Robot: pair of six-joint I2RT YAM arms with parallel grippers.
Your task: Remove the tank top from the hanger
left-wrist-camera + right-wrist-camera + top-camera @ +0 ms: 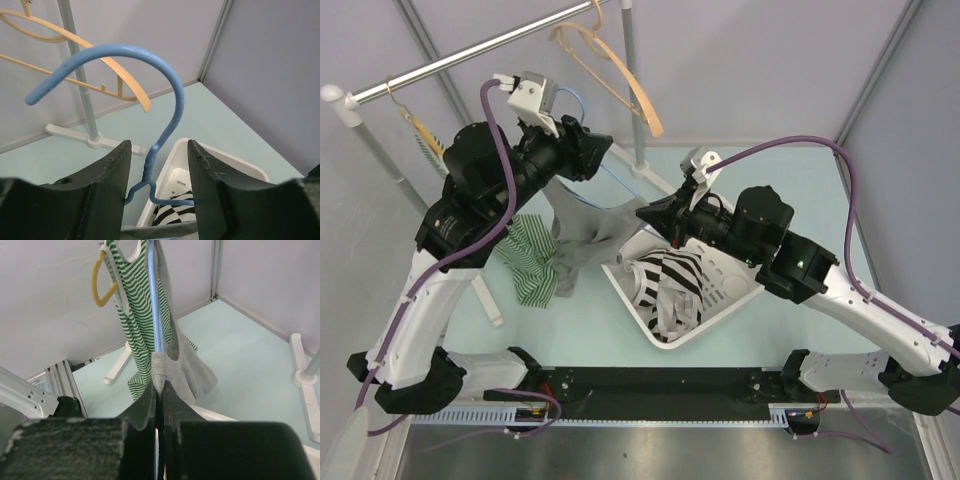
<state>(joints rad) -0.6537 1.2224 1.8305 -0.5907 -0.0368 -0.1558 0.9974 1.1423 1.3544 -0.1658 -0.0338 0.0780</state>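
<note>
Left fingers (pixel 107 185): released, standing apart on either side of the neck of the blue hanger (pixel 179 102). The wire is not pinched. Whether it leans on one finger cannot be told.
Right fingers (pixel 172 407): clenched on a fold of the grey tank top (pixel 187 367), close under the hanger's blue bar.
Tank top: not yet off the hanger. It hangs in the air between the two arms, above the bench (pixel 570 330) and just beside the white basket (pixel 725 285).
Reason for hold: in my judgement the right pinch anchors the cloth so it can be drawn off the bar. The left fingers bracket the hook to stop the hanger swinging.
Step in hand: stripping the garment, about midway.
Surroundings: a green striped top (pixel 530 262) hangs on a yellow hanger (pixel 100 285). A beige hanger (pixel 610 70) hangs on the rail (pixel 470 55). The basket holds black-and-white striped clothing.
Risk: with the hook loose, the hanger may drop or follow the cloth when pulled.
</note>
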